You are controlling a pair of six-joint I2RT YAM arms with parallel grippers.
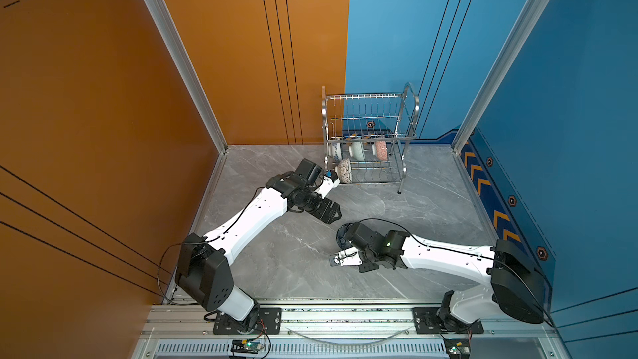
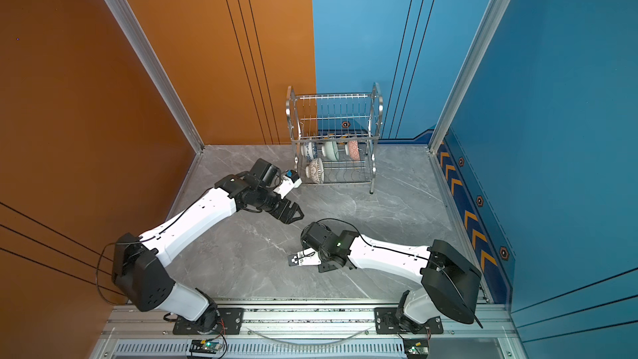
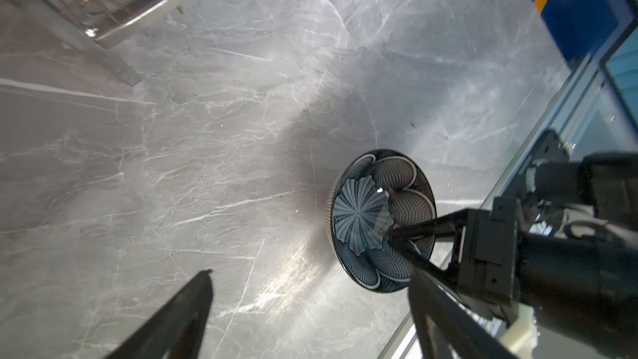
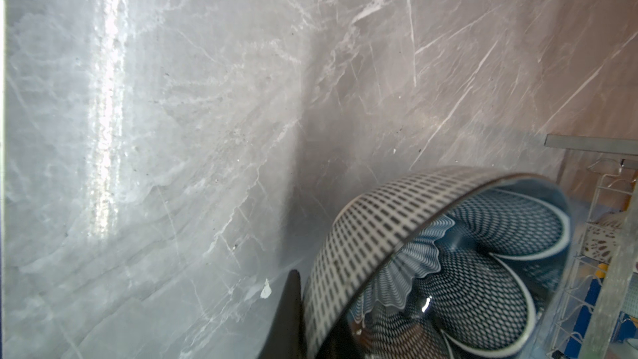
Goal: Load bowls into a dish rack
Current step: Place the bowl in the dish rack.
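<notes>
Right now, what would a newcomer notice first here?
A shiny two-tier steel wire dish rack stands at the back of the grey marble table, four small ceramic bowls on edge in its lower tier. Nearer the front, the right pincer grips a dark navy petal-patterned bowl by its rim; the left pincer gapes empty near the rack.

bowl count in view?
5. Four stand in the dish rack's lower tier: blue-floral, mint, reddish, lattice-patterned. The navy bowl is gripped by the right tool. None seems hidden.
</notes>
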